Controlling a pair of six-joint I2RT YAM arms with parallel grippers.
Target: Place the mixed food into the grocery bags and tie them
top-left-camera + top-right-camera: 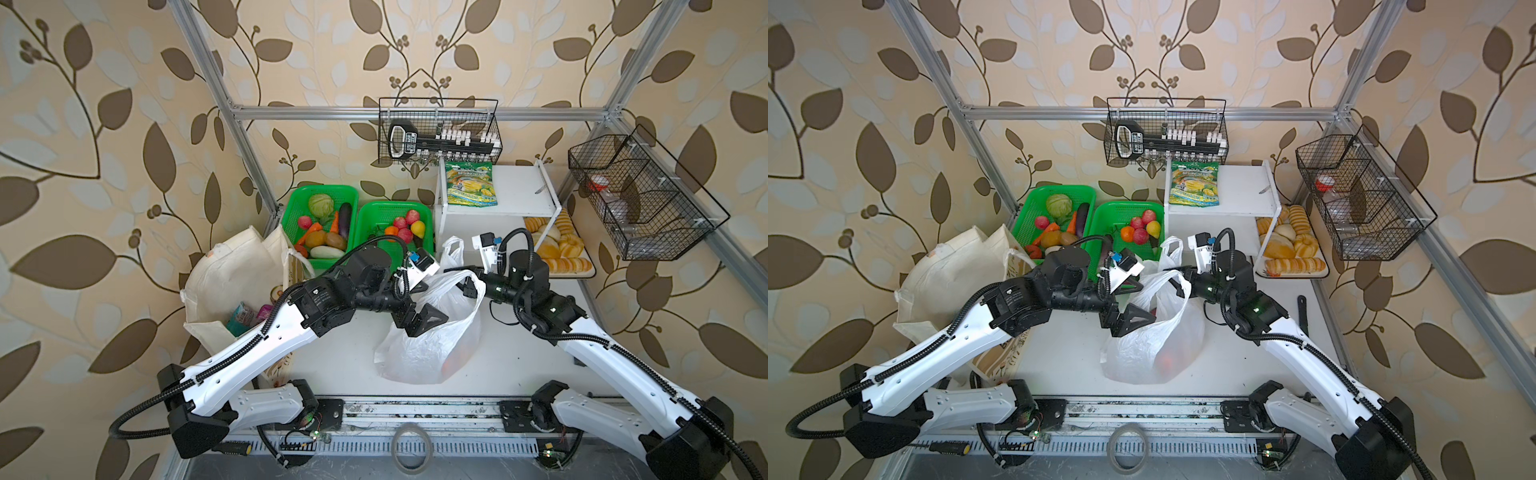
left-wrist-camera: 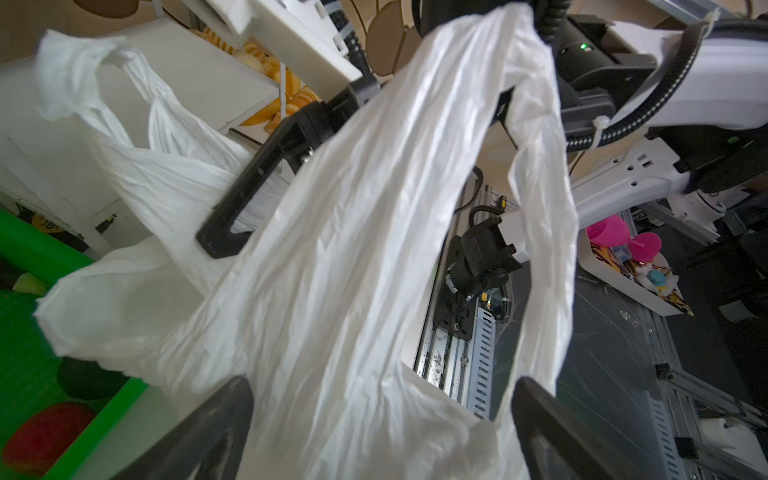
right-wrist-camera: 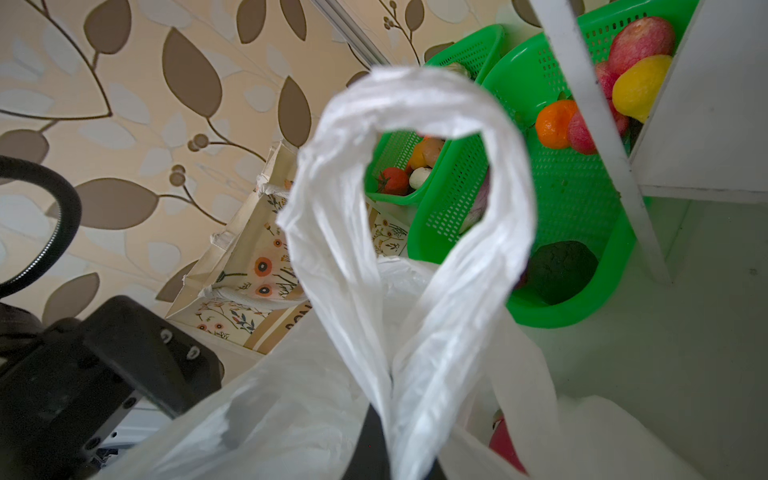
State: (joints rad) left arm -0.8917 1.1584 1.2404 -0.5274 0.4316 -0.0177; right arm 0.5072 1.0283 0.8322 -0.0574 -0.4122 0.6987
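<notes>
The thin white plastic bag (image 1: 428, 336) (image 1: 1142, 349) stands mid-table, with something red-orange (image 1: 453, 361) showing through its side. My left gripper (image 1: 428, 301) (image 2: 382, 436) is open, its fingers (image 2: 208, 432) either side of one wide handle loop (image 2: 353, 249) without pinching it. My right gripper (image 1: 469, 286) (image 3: 386, 449) is shut on a bag handle, whose loop (image 3: 415, 199) sticks out beyond the jaws. A red fruit (image 3: 505, 444) lies inside the bag. The cream cloth tote (image 1: 232, 274) (image 1: 951, 278) stands at the left, holding a blue pouch (image 1: 241, 318), a purple packet (image 1: 264, 311) and a can (image 1: 277, 294).
Two green baskets (image 1: 291, 216) (image 1: 365, 216) of toy produce stand behind the bags. A white shelf (image 1: 519, 191) carries a green-yellow snack pouch (image 1: 471, 185), with a tray of bread (image 1: 561, 249) beside it. Wire baskets (image 1: 440, 133) (image 1: 640, 199) hang on the frame.
</notes>
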